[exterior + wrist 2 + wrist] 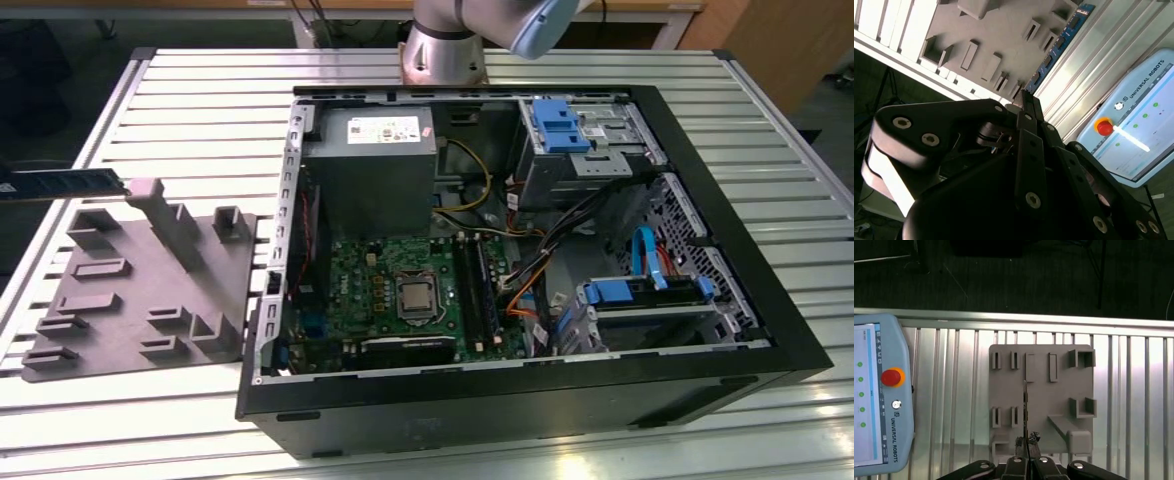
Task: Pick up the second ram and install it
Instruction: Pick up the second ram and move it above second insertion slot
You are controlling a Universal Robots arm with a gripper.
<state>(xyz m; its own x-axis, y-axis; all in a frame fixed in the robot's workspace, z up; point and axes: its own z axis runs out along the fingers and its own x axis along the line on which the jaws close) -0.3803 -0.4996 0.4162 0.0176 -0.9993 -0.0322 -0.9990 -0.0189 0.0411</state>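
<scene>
My gripper (1023, 98) is shut on one end of the second ram (1060, 44), a slim blue stick with dark chips that reaches out past the fingertips. In the first wrist view the ram (1025, 405) shows edge-on as a thin dark line running from the gripper (1027, 442) over the grey holder mat (1059, 390). In the exterior view the ram (70, 183) hangs level in the air at the far left, above the outer edge of the mat (134, 290) and well away from the open computer case (534, 250).
The case lies on its side on the slatted metal table (200, 110), with the green motherboard (400, 290), power supply (367, 165), cables and blue drive clips (561, 125) inside. A teach pendant (876, 395) lies on the table beside the mat. The arm's base (447, 45) stands behind the case.
</scene>
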